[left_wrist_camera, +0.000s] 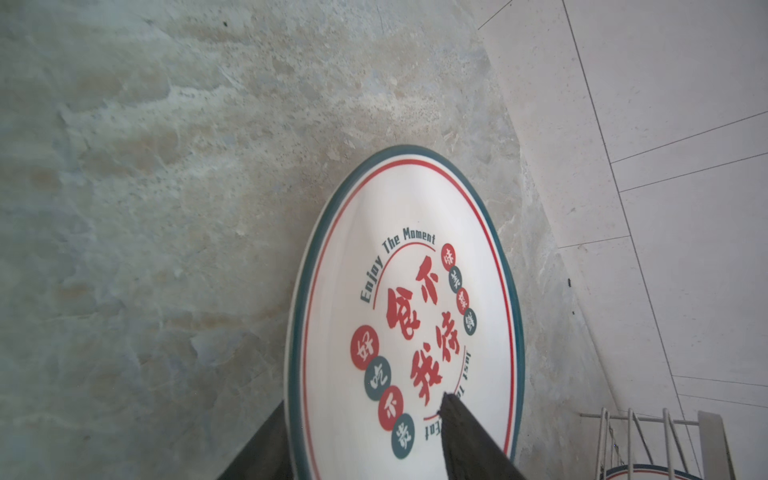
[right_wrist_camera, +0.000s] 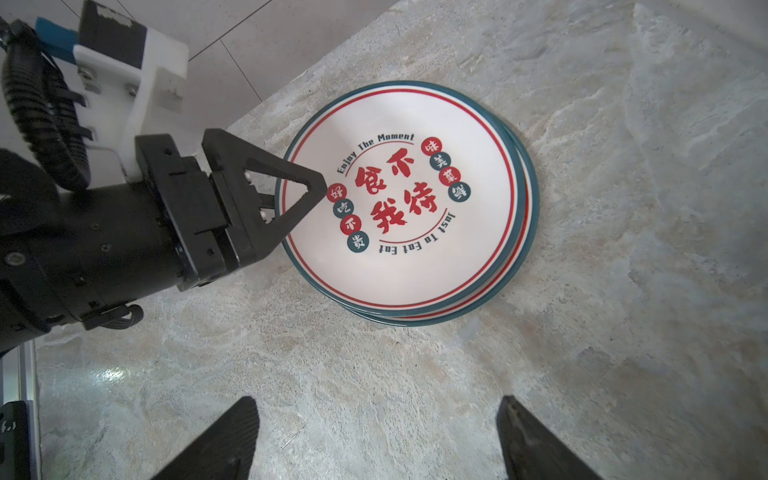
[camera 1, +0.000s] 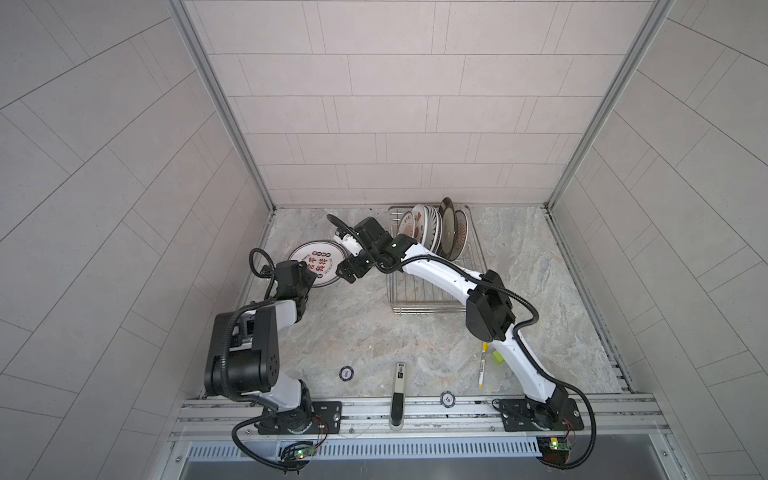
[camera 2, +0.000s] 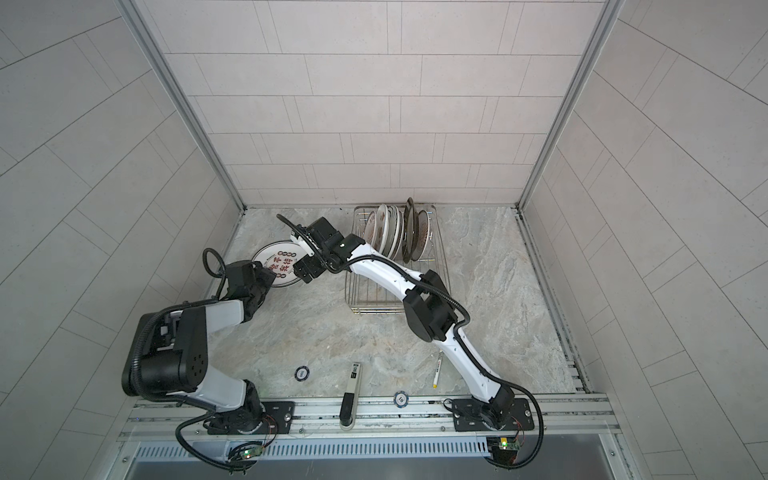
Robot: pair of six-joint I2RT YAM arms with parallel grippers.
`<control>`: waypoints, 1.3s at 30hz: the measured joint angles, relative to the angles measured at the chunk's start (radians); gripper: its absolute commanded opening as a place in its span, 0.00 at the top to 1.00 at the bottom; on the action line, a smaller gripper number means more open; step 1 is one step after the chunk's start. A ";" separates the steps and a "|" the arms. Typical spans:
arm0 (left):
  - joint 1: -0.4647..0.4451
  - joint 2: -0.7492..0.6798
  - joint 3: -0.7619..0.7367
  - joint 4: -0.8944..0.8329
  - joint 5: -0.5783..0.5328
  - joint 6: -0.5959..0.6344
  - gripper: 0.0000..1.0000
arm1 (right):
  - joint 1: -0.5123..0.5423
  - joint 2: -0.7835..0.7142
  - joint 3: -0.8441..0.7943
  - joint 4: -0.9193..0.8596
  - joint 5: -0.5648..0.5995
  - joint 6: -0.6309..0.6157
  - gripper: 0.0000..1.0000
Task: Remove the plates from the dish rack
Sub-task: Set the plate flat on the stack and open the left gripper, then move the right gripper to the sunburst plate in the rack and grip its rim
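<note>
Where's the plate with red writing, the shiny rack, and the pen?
plate with red writing [right_wrist_camera: 397,195]: right wrist view, its printed middle.
dish rack [camera 1: 419,295]: a top view, its bare wire floor.
pen [camera 1: 482,365]: a top view, its white barrel.

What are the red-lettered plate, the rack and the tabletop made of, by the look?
Plate: glazed ceramic likely, glossy white, printed lettering, teal rim. Rack: chromed or stainless steel wire, thin shiny rods. Tabletop: stone or stone-print laminate, grey veining, faint sheen; cannot tell which.
</note>
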 measured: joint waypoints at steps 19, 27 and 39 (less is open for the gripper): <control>-0.004 -0.056 0.000 -0.046 -0.024 0.002 0.48 | 0.008 -0.003 -0.042 0.000 0.010 -0.006 0.09; -0.005 -0.119 -0.013 -0.064 -0.042 0.003 0.36 | 0.023 -0.079 -0.141 0.019 0.030 -0.027 0.06; -0.122 -0.335 -0.062 -0.122 -0.150 0.076 0.00 | 0.080 -0.425 -0.562 0.281 0.143 -0.061 0.00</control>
